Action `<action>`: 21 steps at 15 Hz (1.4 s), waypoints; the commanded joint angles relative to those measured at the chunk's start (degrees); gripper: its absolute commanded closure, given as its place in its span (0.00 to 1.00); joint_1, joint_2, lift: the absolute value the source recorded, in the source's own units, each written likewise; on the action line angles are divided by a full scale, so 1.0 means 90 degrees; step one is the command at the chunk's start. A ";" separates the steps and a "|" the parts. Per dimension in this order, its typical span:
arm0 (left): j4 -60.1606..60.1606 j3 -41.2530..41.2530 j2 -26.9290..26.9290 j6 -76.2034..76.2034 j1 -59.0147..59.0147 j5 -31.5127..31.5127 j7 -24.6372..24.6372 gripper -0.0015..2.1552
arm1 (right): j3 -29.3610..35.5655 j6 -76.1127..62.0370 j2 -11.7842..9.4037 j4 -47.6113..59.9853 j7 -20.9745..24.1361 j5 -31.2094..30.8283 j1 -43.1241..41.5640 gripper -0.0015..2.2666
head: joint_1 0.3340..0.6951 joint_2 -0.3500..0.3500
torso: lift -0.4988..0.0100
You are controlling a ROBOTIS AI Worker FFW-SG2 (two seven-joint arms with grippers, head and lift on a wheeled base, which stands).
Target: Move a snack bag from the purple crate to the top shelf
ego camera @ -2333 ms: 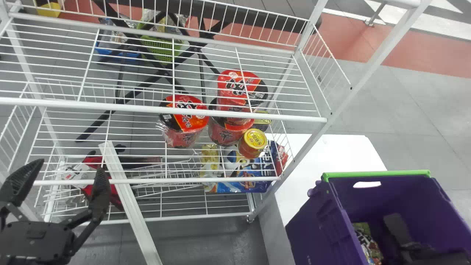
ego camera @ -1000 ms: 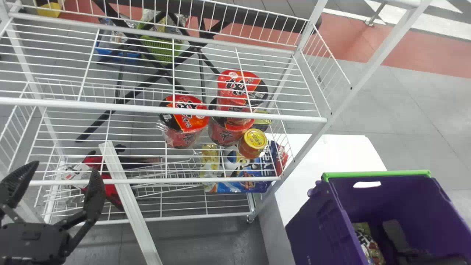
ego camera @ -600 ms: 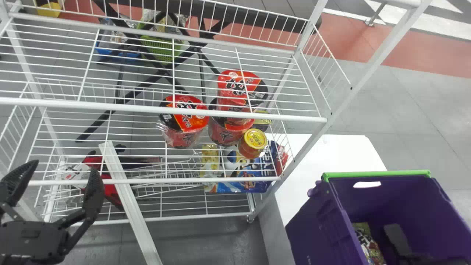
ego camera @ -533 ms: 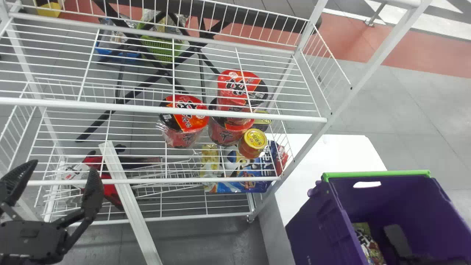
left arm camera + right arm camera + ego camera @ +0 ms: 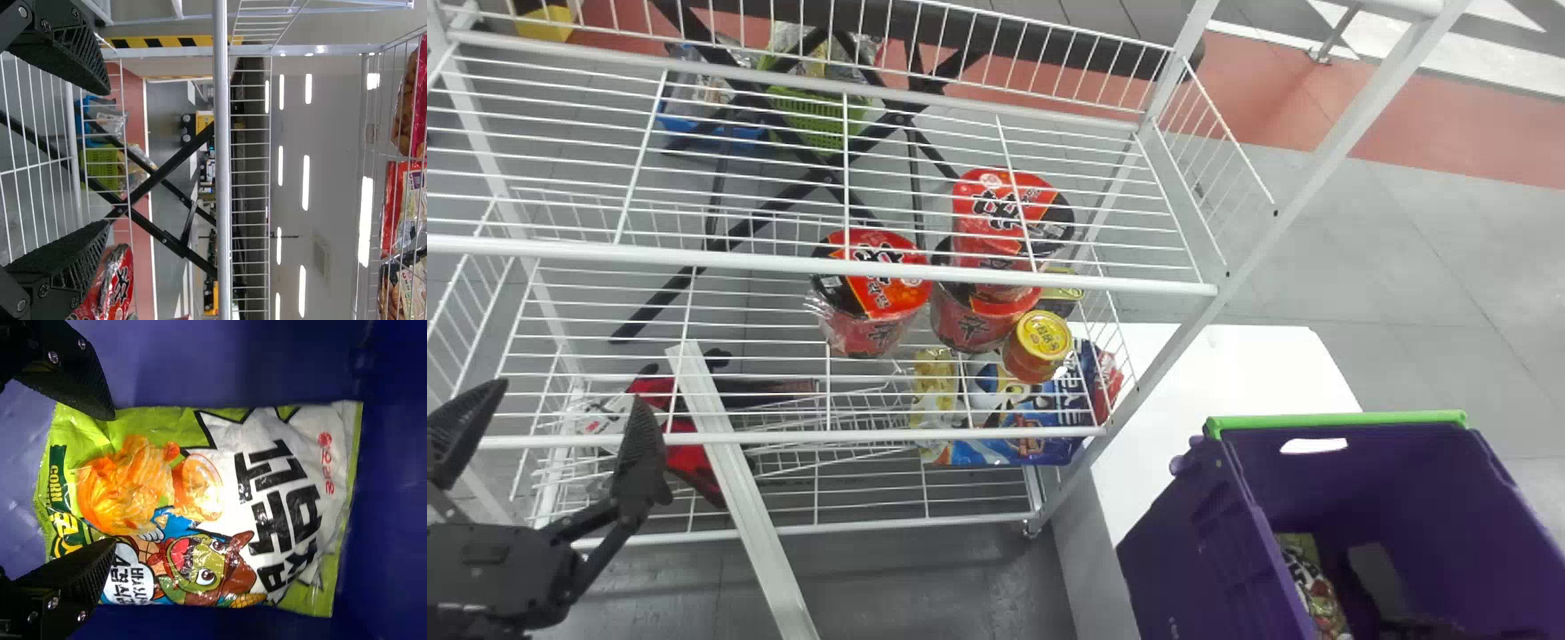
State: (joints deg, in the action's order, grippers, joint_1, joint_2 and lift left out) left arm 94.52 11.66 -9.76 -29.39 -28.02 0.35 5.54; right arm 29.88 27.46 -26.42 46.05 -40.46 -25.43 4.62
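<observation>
Step in hand, as judged: pickup of the snack bag [image 5: 220, 507], which lies flat, printed face up, inside the purple crate [image 5: 1200, 547] at lower right of the head frame. Right gripper [image 5: 112, 480] is down in the crate over one end of the bag, fingers wide, nothing clamped; contact cannot be told. Left gripper [image 5: 569, 391] parked at lower left of the head frame, fingers wide, nothing between.

Method: one right finger overlaps the bag by its long edge, the other lies over the printed face. Centre the grip first, lower evenly, then close gently so the film gathers into a fold. Pinching film alone risks a slip. Lift straight until the hanging end clears the green rim [image 5: 1334, 421], then go to the top shelf.

View comparison: head view gives crate beside the white wire rack [image 5: 818, 265], on the white table [image 5: 1227, 364]. Right wrist view gives both bag ends and finger placement. Left wrist view adds packets [image 5: 403, 200] behind wire mesh, apparently on a higher tier.
</observation>
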 commanded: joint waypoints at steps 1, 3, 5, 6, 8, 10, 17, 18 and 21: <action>-0.0014 0.0004 0.0000 -0.0020 0.0008 0.0000 0.0019 0.06 | 0.0011 -0.0009 -0.0024 -0.0097 -0.0046 0.0033 -0.0211 0.08 | 1.00 0.00 | 0.09; -0.0024 -0.0006 0.0000 -0.0040 0.0008 0.0000 0.0019 0.06 | 0.0011 0.0011 -0.0073 -0.0165 -0.0046 -0.0006 -0.0309 0.08 | 1.00 0.00 | 0.09; -0.0063 -0.0016 -0.0009 -0.0157 0.0008 0.0030 0.0029 0.06 | 0.0011 0.0011 -0.0092 -0.0263 -0.0046 -0.0035 -0.0357 0.08 | 1.00 0.00 | 0.09; -0.0073 -0.0026 -0.0009 -0.0157 0.0008 0.0039 0.0019 0.06 | 0.0011 0.0011 -0.0102 -0.0302 -0.0046 -0.0045 -0.0367 0.08 | 1.00 0.00 | 0.09; -0.0102 -0.0045 -0.0009 -0.0216 0.0028 0.0059 0.0000 0.06 | 0.0011 -0.0028 -0.0092 -0.0370 -0.0046 -0.0065 -0.0367 0.08 | 1.00 0.00 | 0.09; -0.0161 -0.0045 -0.0039 -0.0255 0.0077 0.0098 0.0000 0.06 | 0.0011 -0.0165 -0.0082 -0.0458 -0.0017 -0.0094 -0.0367 0.08 | 1.00 0.00 | 0.09; -0.0268 -0.0045 -0.0087 -0.0294 0.0165 0.0176 -0.0068 0.06 | 0.0011 -0.0517 0.0015 -0.0517 0.0061 -0.0191 -0.0299 0.10 | 1.00 0.00 | 0.09; -0.0288 -0.0045 -0.0087 -0.0294 0.0165 0.0176 -0.0068 0.06 | 0.0011 -0.0517 0.0015 -0.0517 0.0052 -0.0182 -0.0299 0.10 | 1.00 0.00 | 0.09; -0.0317 -0.0045 -0.0097 -0.0313 0.0165 0.0176 -0.0059 0.06 | 0.0011 -0.0517 0.0025 -0.0517 -0.0026 -0.0211 -0.0299 0.38 | 1.00 0.00 | 0.09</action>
State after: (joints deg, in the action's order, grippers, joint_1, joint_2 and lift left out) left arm 91.78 11.25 -10.61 -32.16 -26.54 1.93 5.00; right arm 29.97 22.82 -26.25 41.40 -40.62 -27.18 1.93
